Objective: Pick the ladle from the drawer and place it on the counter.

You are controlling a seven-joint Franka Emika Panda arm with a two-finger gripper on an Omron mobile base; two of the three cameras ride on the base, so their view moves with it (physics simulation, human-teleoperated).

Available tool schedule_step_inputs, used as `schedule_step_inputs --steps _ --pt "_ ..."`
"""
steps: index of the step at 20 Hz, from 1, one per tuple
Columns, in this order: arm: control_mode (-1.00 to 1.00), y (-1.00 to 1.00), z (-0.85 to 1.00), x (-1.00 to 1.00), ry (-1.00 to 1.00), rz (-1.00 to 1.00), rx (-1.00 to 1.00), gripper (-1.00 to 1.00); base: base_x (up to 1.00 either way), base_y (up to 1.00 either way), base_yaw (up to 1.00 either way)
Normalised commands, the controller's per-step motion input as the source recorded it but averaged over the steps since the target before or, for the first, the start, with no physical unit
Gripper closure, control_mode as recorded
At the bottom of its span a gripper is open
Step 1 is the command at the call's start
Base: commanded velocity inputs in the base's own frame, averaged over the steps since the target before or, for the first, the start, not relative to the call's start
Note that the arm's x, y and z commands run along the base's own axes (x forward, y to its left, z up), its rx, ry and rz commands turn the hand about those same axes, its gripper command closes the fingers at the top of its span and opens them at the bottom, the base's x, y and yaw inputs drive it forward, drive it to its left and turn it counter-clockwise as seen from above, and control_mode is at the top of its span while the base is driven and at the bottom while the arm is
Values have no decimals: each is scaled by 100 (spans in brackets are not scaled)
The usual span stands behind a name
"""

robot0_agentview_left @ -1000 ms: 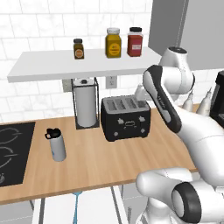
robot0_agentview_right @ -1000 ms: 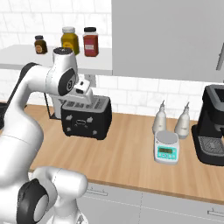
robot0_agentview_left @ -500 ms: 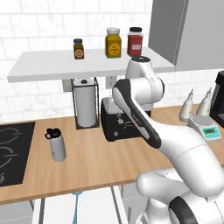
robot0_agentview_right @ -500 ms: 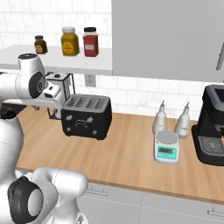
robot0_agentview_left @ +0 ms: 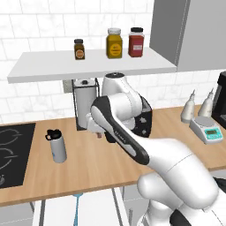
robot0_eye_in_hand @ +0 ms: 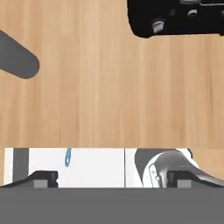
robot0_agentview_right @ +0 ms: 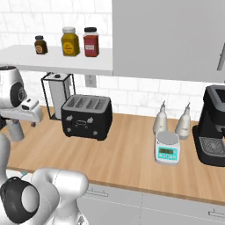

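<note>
The arm is reaching out over the counter (robot0_agentview_left: 88, 163) with the gripper (robot0_agentview_left: 98, 135) hanging above the bare wood, between the grey bottle (robot0_agentview_left: 57, 146) and the black toaster (robot0_agentview_right: 86, 116). In the hand view the camera is looking straight down, and the two finger tips (robot0_eye_in_hand: 43, 178) are standing wide apart with nothing between them: the pincer is open and carrying nothing. The ladle (robot0_eye_in_hand: 68, 157) is lying in the drawer (robot0_eye_in_hand: 94, 168), which is pulled out below the counter's front edge; a long light-blue stretch of its handle is showing, but which way the bowl points cannot be told with confidence. The gripper is probably placed this high and this far back because the reach down into the drawer is not yet begun. The worktop is running from the black cooktop (robot0_agentview_left: 13, 150) on one side to the scale (robot0_agentview_right: 167, 147) and coffee machine (robot0_agentview_right: 213, 125) on the other, under a white shelf (robot0_agentview_left: 88, 66) bearing three jars, against white wall tiles.
</note>
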Motion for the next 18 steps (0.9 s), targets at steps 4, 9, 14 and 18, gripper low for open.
schedule_step_inputs --steps 4,9,14,18 --pt "-100 90 -43 -44 11 0 -1 -100 0 0 0" --pt "-100 73 -42 -50 11 0 -1 -100 0 0 0" --pt "-100 51 -60 -77 10 1 0 -100 0 0 0" --pt "-100 46 -76 -59 9 2 0 -100 0 0 0"
